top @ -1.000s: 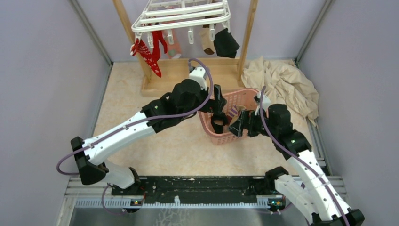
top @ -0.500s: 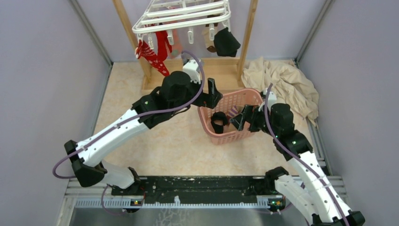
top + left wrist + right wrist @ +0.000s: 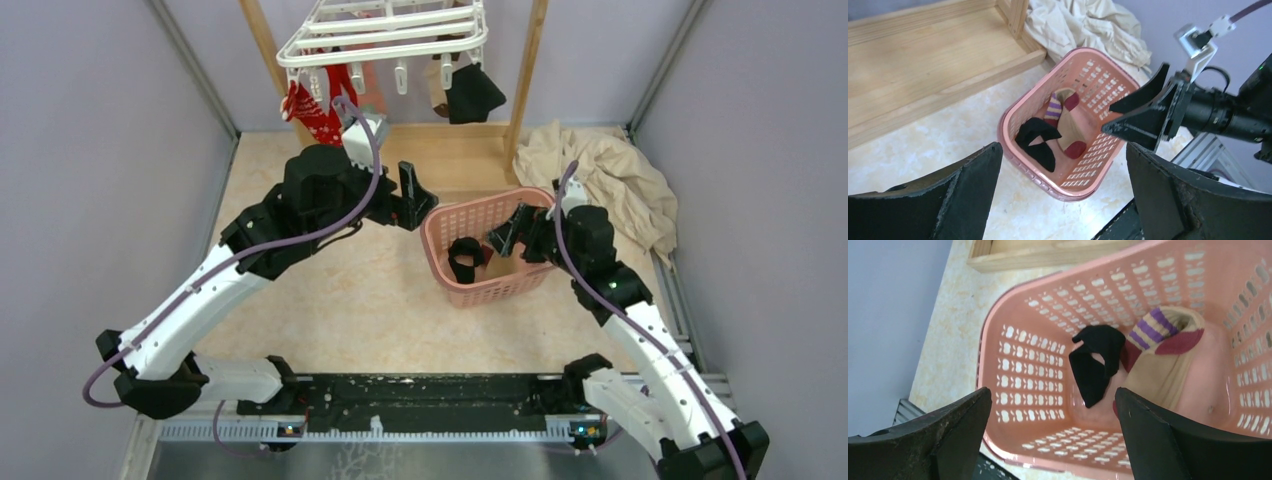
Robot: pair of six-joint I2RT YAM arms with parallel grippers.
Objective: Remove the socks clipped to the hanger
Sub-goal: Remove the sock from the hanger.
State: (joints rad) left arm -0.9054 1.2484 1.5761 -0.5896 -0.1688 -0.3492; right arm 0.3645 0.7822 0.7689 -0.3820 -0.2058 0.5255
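Now the left arm has swung up and away from the pink lattice plastic basket (image 3: 432, 248). Its end effector (image 3: 416, 200) was over the basket a second ago and sits just beside its left rim, fingers spread and empty, the wrist lifted toward the white plastic bar hanger (image 3: 385, 35). The right end effector (image 3: 512, 232) has eased toward the basket's far side and hangs over it, also spread wide with nothing between its fingers. The hanger has rocked slightly on the wooden post frame (image 3: 528, 70).

I judge a drop-off is just done and the right arm is heading for another sock. A black sock (image 3: 1037, 139) and a maroon-and-beige striped sock (image 3: 1064, 116) lie in the basket on the worktop (image 3: 340, 290). Still clipped on the hanger are the red patterned socks (image 3: 305, 108) at the left and a second black sock (image 3: 470, 95) at the right, so the job is perhaps partly through.

The hanger's top is cut off by the picture edge, and neither wrist view shows it. The left wrist covers the lower ends of the red socks. A tan sock (image 3: 434, 88) hangs half behind the black one. How firmly the small clips hold is too small to tell.
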